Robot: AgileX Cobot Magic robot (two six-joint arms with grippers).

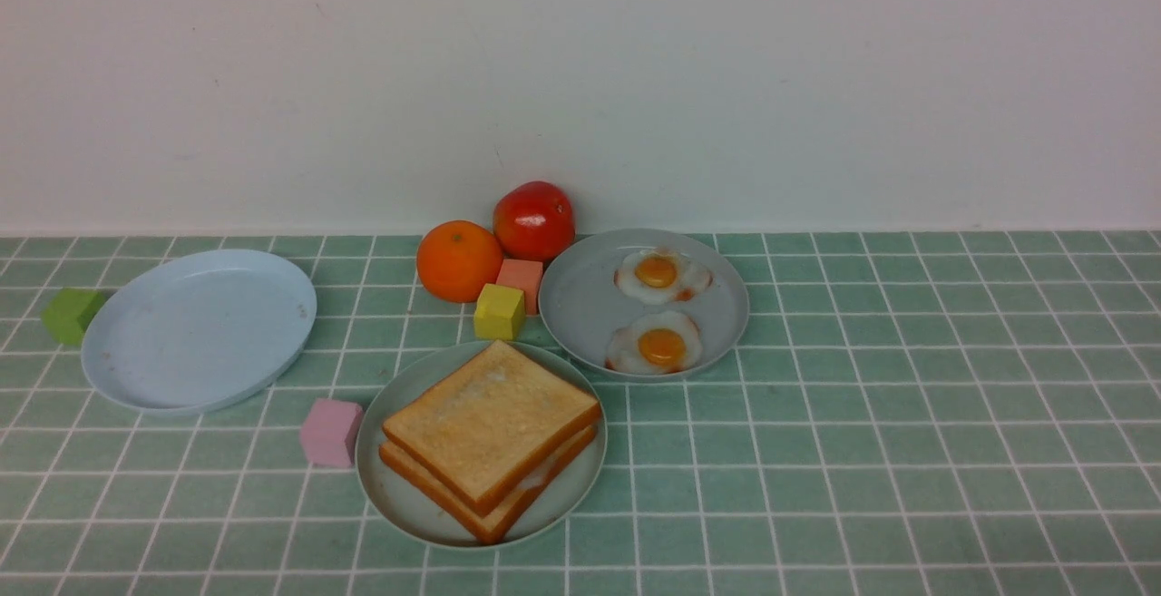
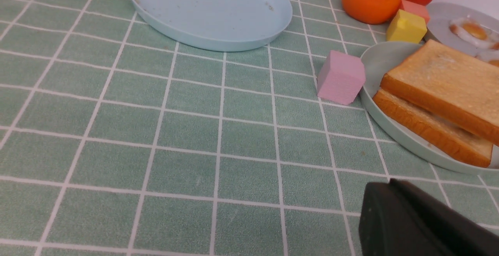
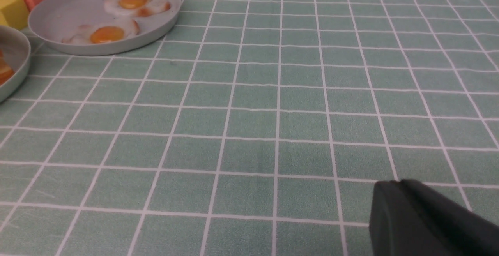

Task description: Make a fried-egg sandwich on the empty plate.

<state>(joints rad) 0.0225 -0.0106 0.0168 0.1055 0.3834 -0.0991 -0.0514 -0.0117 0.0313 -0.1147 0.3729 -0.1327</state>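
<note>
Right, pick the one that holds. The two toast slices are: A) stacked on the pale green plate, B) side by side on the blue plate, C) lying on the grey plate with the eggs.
A: the toast slices sit stacked on the pale green plate, with something pale showing between them.

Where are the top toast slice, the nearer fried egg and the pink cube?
top toast slice (image 1: 490, 419): front view, centre of its upper face.
nearer fried egg (image 1: 662, 346): front view, on its yolk.
pink cube (image 2: 340, 76): left wrist view, on its front face.
</note>
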